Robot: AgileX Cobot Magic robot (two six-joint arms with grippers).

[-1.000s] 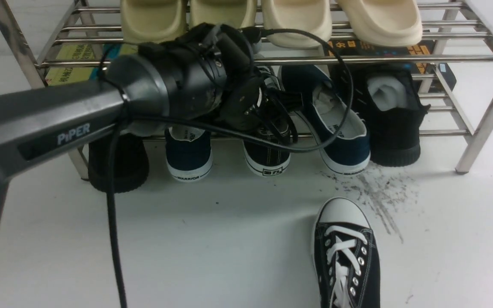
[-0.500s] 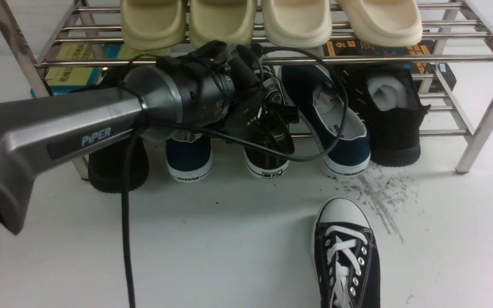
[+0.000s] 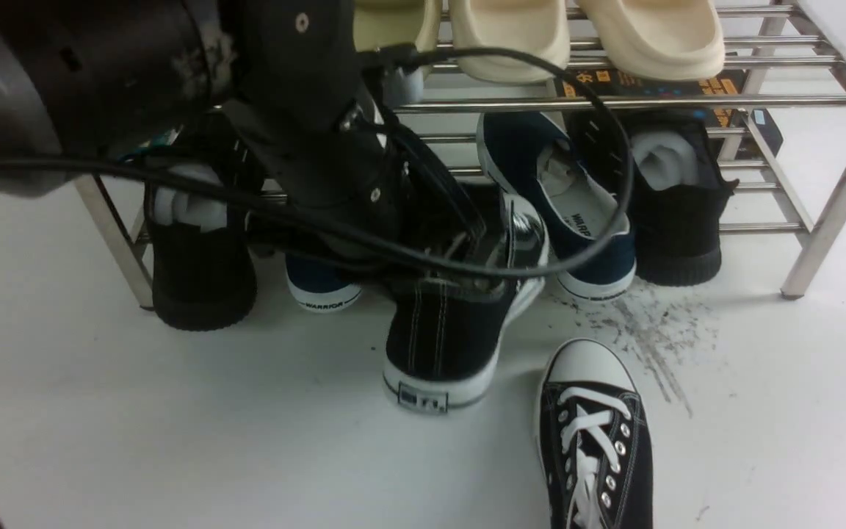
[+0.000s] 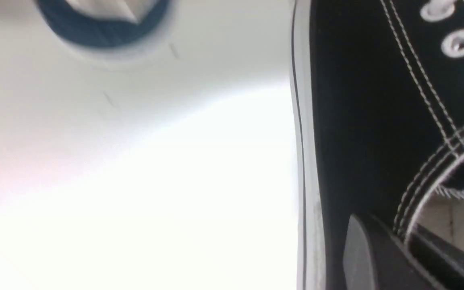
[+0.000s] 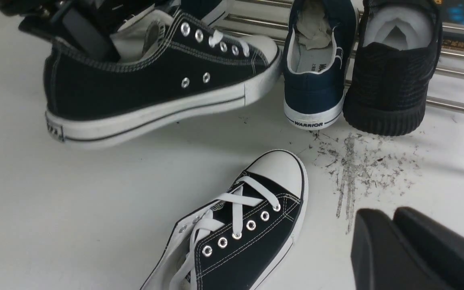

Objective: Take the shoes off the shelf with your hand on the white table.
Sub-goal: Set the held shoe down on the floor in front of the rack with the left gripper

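Note:
My left gripper [image 3: 460,253] is shut on the collar of one black canvas sneaker [image 3: 438,338], one finger [image 4: 361,249] outside the canvas and the other inside. That shoe [image 5: 143,88] hangs tilted in front of the shelf [image 3: 687,101], heel low over the white table [image 3: 173,426] and white toe cap pointing back at the rods. The other sneaker [image 3: 595,441] lies flat on the table with its toe toward the shelf. My right gripper [image 5: 389,215] hovers shut and empty beside this shoe [image 5: 248,233]; it is out of the front view.
Two navy WARRIOR shoes [image 3: 577,220] [image 3: 320,283] and two all-black knit shoes [image 3: 676,213] [image 3: 199,250] stand on the lower tier. Cream slippers [image 3: 651,37] fill the upper tier. Dark scuff streaks [image 3: 643,330] mark the table. A shelf leg [image 3: 834,198] slants at the right.
My left gripper closed on the sneaker on the lower tier and pulled it out toward me, off the rods. The arm swung up and closer. The sneaker on the table stayed put.

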